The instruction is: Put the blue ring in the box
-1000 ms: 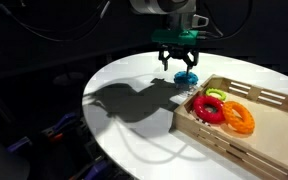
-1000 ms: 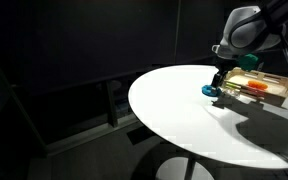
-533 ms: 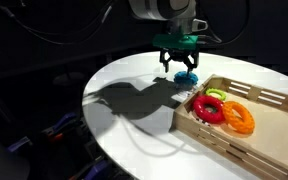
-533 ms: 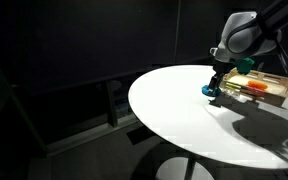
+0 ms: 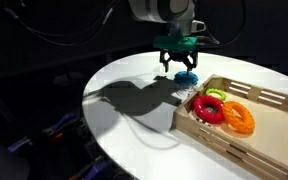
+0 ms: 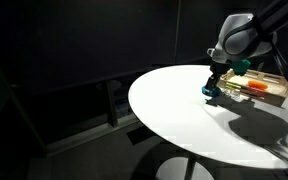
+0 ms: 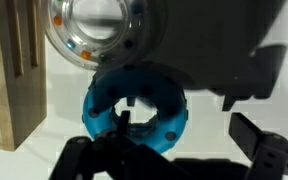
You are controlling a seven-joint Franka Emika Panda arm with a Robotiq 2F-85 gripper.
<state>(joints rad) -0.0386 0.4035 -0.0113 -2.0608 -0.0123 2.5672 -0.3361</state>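
Note:
The blue ring (image 5: 187, 75) lies on the white round table (image 5: 134, 100), just beside the near corner of the light-wood box (image 5: 219, 137). My gripper (image 5: 180, 64) hangs right over the ring, open and holding nothing. In the wrist view the blue ring (image 7: 134, 115) sits left of centre. One finger (image 7: 124, 128) stands at the ring's hole and the other finger (image 7: 254, 135) is far to the right, so my gripper (image 7: 189, 135) straddles one side of the ring. The ring (image 6: 210, 91), gripper (image 6: 215, 84) and box (image 6: 259, 88) also show in an exterior view.
A red ring (image 5: 207, 108), an orange ring (image 5: 239, 117) and a green ring (image 5: 216, 95) lie inside the box. The box's wooden side (image 7: 14, 70) stands close on the left in the wrist view. The surroundings are dark.
My gripper has shifted only slightly above the blue ring. The ring has not moved on the table.

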